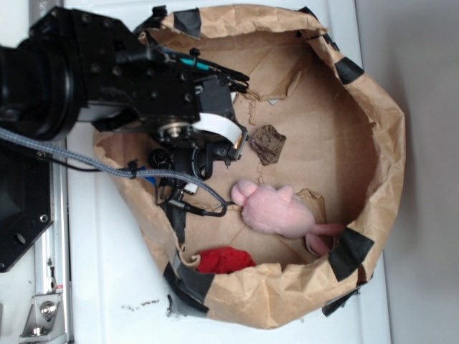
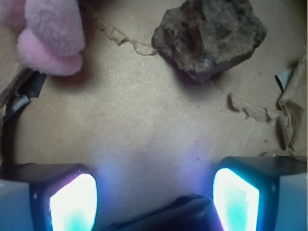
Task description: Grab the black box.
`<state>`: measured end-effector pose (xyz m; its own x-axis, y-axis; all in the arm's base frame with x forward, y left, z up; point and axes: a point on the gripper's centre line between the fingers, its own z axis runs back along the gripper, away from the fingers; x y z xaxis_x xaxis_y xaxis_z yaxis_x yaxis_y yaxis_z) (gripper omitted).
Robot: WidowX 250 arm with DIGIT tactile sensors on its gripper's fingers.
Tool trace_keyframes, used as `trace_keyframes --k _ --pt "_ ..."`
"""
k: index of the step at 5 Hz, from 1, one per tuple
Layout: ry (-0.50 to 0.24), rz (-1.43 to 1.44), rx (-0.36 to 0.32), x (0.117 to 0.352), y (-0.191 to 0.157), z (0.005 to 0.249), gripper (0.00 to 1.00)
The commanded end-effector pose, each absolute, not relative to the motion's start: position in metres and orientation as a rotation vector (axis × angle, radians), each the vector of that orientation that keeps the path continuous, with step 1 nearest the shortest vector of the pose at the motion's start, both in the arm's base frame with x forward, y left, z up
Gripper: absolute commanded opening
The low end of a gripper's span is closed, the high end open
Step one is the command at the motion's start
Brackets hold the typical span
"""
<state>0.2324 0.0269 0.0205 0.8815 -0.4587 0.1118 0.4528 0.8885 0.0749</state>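
In the wrist view a dark glossy edge of the black box (image 2: 185, 214) shows at the bottom of the frame, low between my fingers and close to the right glowing pad (image 2: 236, 199). My gripper (image 2: 154, 190) is open; its pads stand wide apart over the brown paper floor. A gap remains between the box and the left pad (image 2: 72, 202). In the exterior view my gripper (image 1: 197, 159) points down into the left part of the paper bag, and the arm hides the box there.
A brown rough lump (image 2: 209, 33) (image 1: 267, 143) lies just ahead of the fingers. The pink plush (image 1: 276, 209) (image 2: 53, 33) lies to one side, and a red item (image 1: 226, 259) sits by the bag wall (image 1: 373, 143). Black tape patches (image 1: 350, 252) mark the rim.
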Motion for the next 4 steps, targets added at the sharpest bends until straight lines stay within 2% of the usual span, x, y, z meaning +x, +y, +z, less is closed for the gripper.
trace_keyframes --k 1,2,4 --pt "-0.212 -0.402 0.071 0.2464 0.0364 0.0411 0.00" --pt "-0.190 -0.386 0.080 0.2478 0.0407 0.0472 0.00" --pt "-0.209 -0.387 0.095 0.2465 0.0431 0.0483 0.00"
